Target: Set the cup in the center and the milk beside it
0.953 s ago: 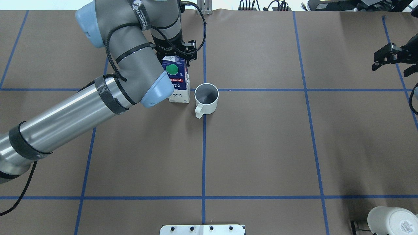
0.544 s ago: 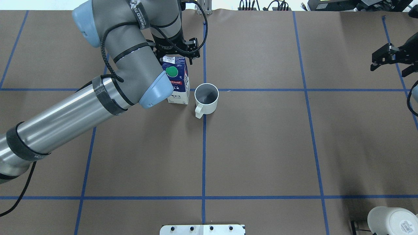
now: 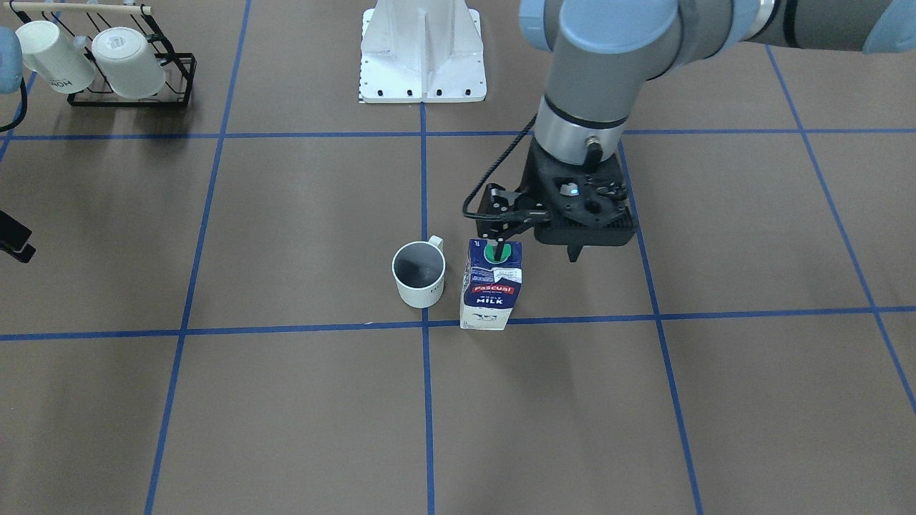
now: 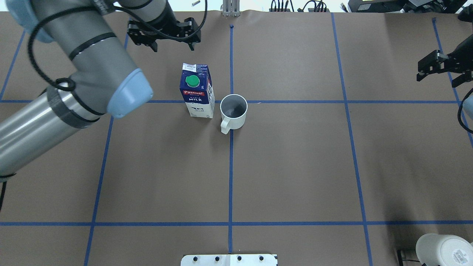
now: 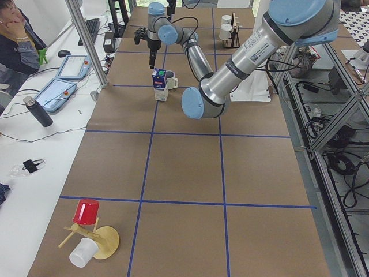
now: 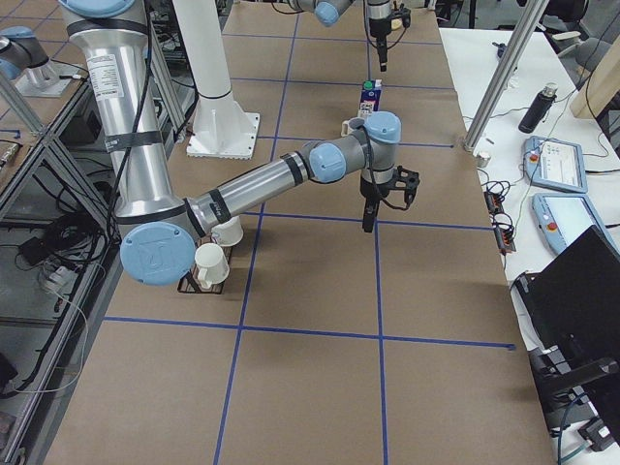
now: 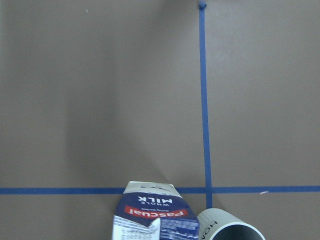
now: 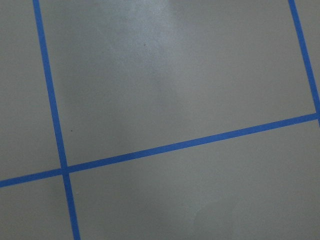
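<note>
L gripper [image 4: 173, 46] wide open, empty, hovering above/beyond milk [image 4: 197, 92], not touching.

Robotics lab: blue-taped grid table [image 5: 184, 167], aluminium framing [image 5: 86, 40], teach pendants [image 6: 555, 163], seated operator [image 5: 14, 46] at side bench [image 5: 34, 150].

You'll see the left arm [image 4: 37, 122] as silver tube, grey joints, pale-blue caps [image 4: 131, 94], black bands [image 4: 63, 107], a looping black cable [image 4: 63, 82]; the left claw [image 4: 173, 47] is black.
</note>
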